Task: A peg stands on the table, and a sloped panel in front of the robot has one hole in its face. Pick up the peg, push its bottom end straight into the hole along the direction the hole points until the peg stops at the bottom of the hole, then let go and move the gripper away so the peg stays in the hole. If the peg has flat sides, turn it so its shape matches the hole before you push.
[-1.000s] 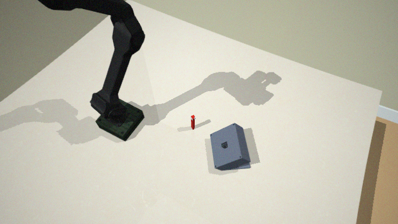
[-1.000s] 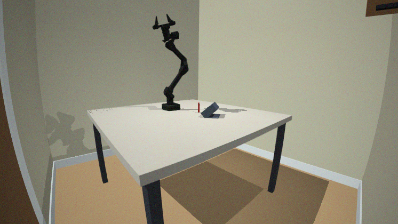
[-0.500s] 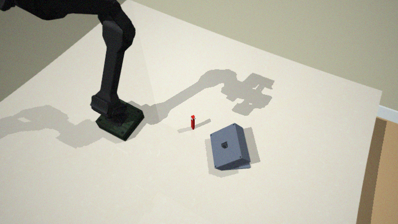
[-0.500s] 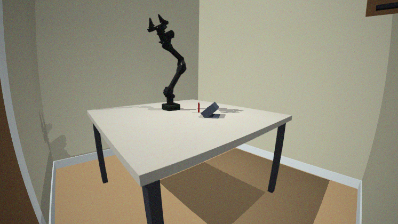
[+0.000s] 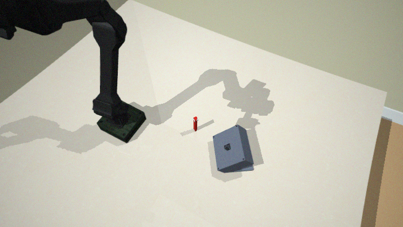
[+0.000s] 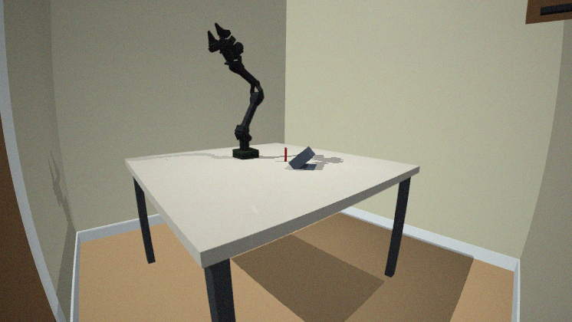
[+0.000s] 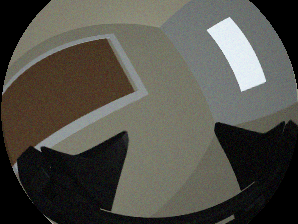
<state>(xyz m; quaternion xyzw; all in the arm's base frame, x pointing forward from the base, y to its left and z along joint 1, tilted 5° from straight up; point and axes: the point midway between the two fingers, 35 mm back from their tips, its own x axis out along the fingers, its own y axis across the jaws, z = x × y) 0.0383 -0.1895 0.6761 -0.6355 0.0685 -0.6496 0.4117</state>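
Standing untouched on the worktop [image 5: 282, 183], the peg [image 5: 195, 124] is not yet picked up; the jaws [image 6: 215, 34] are wide open, empty, high above.

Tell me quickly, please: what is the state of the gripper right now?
Gripper: open, fingers spread wide, holding nothing; it is raised high above the table, while the red peg stands untouched beside the sloped panel.
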